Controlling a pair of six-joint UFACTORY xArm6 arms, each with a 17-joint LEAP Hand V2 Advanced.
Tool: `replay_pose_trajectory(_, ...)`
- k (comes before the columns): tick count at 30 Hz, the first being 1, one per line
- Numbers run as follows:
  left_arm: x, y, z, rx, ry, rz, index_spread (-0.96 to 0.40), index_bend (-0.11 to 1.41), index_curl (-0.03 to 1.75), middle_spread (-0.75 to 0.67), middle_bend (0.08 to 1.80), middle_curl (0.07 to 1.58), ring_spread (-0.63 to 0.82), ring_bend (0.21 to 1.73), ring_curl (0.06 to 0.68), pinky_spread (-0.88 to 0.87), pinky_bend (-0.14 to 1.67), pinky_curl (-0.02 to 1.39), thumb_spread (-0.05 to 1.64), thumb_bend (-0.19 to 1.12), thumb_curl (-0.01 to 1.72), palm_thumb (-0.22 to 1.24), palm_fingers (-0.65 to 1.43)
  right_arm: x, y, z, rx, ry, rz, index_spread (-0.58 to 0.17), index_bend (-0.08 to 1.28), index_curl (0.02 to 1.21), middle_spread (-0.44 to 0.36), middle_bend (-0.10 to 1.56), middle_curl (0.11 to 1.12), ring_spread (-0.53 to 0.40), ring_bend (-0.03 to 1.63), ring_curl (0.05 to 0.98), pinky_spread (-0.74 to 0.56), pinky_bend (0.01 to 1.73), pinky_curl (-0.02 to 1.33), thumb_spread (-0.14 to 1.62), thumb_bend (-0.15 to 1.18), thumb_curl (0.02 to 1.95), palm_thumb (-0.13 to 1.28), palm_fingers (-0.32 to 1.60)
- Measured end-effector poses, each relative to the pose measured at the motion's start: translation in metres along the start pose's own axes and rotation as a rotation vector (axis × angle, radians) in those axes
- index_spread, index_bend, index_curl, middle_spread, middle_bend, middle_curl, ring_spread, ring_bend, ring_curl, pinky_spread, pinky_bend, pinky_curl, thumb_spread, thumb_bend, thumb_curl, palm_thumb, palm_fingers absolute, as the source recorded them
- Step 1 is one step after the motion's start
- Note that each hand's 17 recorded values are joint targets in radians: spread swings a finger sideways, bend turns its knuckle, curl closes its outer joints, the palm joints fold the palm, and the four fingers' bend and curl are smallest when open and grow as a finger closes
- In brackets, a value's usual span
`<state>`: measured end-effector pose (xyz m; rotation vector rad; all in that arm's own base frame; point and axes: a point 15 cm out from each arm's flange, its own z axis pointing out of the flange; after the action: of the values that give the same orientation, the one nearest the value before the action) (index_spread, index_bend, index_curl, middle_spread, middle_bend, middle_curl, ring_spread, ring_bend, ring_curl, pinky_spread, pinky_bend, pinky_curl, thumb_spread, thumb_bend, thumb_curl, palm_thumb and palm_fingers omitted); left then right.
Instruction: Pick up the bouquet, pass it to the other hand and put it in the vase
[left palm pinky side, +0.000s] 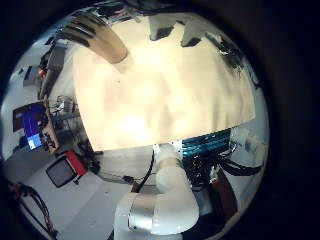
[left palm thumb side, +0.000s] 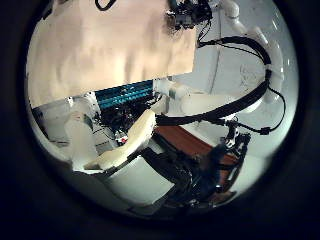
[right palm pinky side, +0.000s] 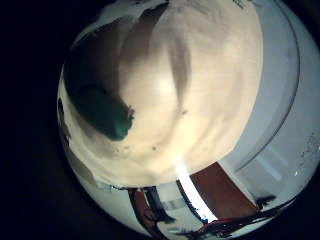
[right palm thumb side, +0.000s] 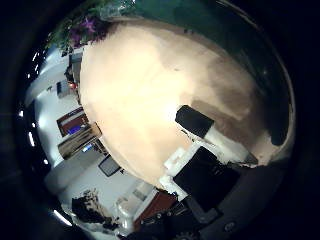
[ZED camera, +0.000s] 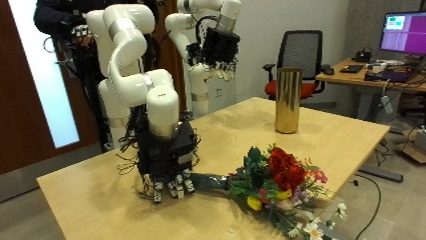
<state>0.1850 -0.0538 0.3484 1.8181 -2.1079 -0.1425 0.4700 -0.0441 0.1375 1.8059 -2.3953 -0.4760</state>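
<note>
Light wood forms the table (ZED camera: 93, 175), with an office of desks and chairs behind it. On the table lies the bouquet (ZED camera: 273, 180), flat on its side near the front edge, its red and yellow blooms pointing away from the arms and its dark wrapped stems (ZED camera: 211, 183) pointing toward the right hand (ZED camera: 168, 160). That hand is lowered to the tabletop with its fingers (ZED camera: 163, 190) hanging straight down and spread, their tips at or just above the wood; nothing is clamped in them. The stem end is seen just beside those fingertips, and whether it touches them cannot be told. In the right thumb side palm view the flowers (right palm thumb side: 85, 28) are seen at the far edge of the table. The vase (ZED camera: 286, 100), tall and gold, stands upright farther back on the table, well apart from the bouquet. The left hand (ZED camera: 213, 48) is held high above the table's far side, fingers loosely hanging and empty; its palm views show the tabletop (left palm pinky side: 160, 90) from well above.
</note>
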Motion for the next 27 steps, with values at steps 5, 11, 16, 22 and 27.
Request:
replay_pose_trajectory(5,0.000,0.002,0.000,0.000,0.001,-0.001,0.26,0.18,0.34,0.36,0.23,0.34,0.58,0.44,0.201,0.56,0.19,0.27,0.96,-0.03,0.30,0.44,0.17,0.000,0.003,0.001,-0.012,0.002,-0.002,-0.197,0.22,0.38,-0.020,0.59,0.40,-0.137,0.95,0.204,-0.03,0.66,0.01,0.99,-0.02,0.39,0.68,0.86)
replay_pose_trajectory(11,0.000,0.003,-0.001,0.002,0.001,0.001,0.26,0.17,0.34,0.36,0.22,0.34,0.58,0.44,0.201,0.56,0.19,0.27,0.96,-0.03,0.30,0.44,0.17,-0.005,0.010,-0.012,-0.040,0.004,-0.014,-0.324,0.33,0.48,-0.169,0.70,0.47,-0.264,1.01,0.278,-0.40,0.90,0.07,0.95,-0.02,0.42,0.75,1.27)
replay_pose_trajectory(16,0.000,0.004,-0.001,0.006,0.001,0.000,0.25,0.17,0.33,0.36,0.23,0.34,0.58,0.44,0.201,0.56,0.19,0.27,0.96,-0.03,0.30,0.44,0.17,-0.006,0.021,-0.026,-0.072,-0.005,-0.022,-0.363,0.70,0.67,-0.212,1.03,0.59,-0.256,1.20,0.406,-0.51,1.10,0.22,0.90,-0.02,0.47,0.84,1.41)
replay_pose_trajectory(22,0.000,0.004,-0.001,0.007,0.001,0.000,0.25,0.17,0.33,0.35,0.23,0.34,0.58,0.44,0.200,0.56,0.19,0.27,0.96,-0.03,0.30,0.44,0.17,0.001,0.022,-0.073,0.024,-0.043,-0.003,-0.350,0.89,0.81,-0.198,1.20,0.68,-0.224,1.35,0.497,-0.35,1.37,0.38,0.89,0.01,0.52,0.99,1.24)
replay_pose_trajectory(27,0.000,0.004,-0.002,0.012,0.001,0.000,0.25,0.17,0.33,0.35,0.23,0.34,0.58,0.45,0.201,0.56,0.19,0.27,0.96,-0.03,0.30,0.44,0.17,-0.017,0.034,-0.129,0.149,-0.152,-0.059,-0.330,0.97,0.89,-0.170,1.29,0.72,-0.211,1.41,0.546,-0.26,1.47,0.46,0.91,0.06,0.60,1.15,1.16)
